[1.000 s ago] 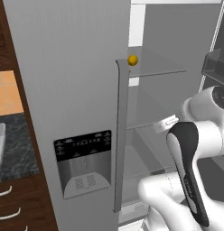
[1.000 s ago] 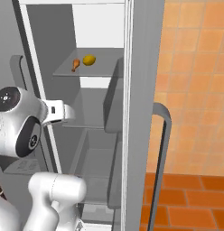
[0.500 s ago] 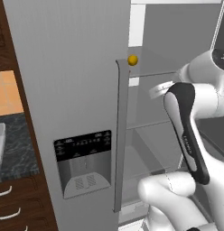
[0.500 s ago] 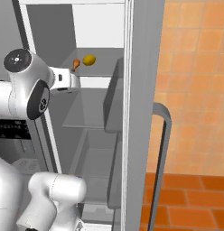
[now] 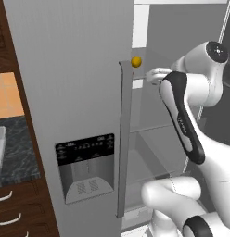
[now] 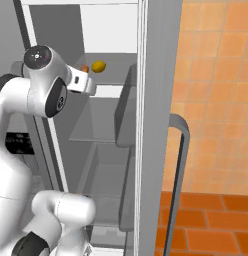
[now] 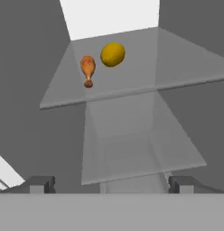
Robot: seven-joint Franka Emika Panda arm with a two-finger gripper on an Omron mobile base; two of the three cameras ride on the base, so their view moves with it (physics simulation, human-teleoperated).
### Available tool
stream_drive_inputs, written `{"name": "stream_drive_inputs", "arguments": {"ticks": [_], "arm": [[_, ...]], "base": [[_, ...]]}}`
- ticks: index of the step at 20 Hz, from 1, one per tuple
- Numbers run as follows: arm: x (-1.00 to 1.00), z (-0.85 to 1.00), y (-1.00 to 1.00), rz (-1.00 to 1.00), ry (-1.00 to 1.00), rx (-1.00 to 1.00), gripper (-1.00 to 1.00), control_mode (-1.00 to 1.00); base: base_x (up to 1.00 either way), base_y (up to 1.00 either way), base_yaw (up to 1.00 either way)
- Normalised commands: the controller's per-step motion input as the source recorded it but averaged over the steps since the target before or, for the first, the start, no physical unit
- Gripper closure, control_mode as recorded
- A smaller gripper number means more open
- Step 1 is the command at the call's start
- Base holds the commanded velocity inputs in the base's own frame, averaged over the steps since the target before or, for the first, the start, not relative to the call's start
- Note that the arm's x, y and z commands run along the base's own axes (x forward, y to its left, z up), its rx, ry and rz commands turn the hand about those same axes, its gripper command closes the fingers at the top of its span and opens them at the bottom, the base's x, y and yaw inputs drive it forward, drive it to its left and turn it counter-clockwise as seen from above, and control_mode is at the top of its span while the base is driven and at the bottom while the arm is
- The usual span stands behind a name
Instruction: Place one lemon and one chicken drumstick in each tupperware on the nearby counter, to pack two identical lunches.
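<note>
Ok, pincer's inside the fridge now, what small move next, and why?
Probably ease the pincer forward and slightly up toward the lemon. In the hand view it lies with the drumstick on the glass shelf, well ahead of the tips, which stand wide apart with nothing between them.
</note>
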Motion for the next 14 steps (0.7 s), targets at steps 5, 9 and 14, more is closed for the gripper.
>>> {"name": "stream_drive_inputs", "arguments": {"ticks": [5,9,14], "arm": [[0.54,0.00,0.12,-0.24,-0.05,0.26,-1.00,-1.00],[0.63,0.10,0.00,-0.05,0.00,0.37,-1.00,-1.00],[0.52,0.35,-0.03,0.00,0.03,0.26,-1.00,-1.00]], "base": [[0.00,0.00,0.00],[0.00,0.00,0.00],[0.00,0.00,0.00]]}}
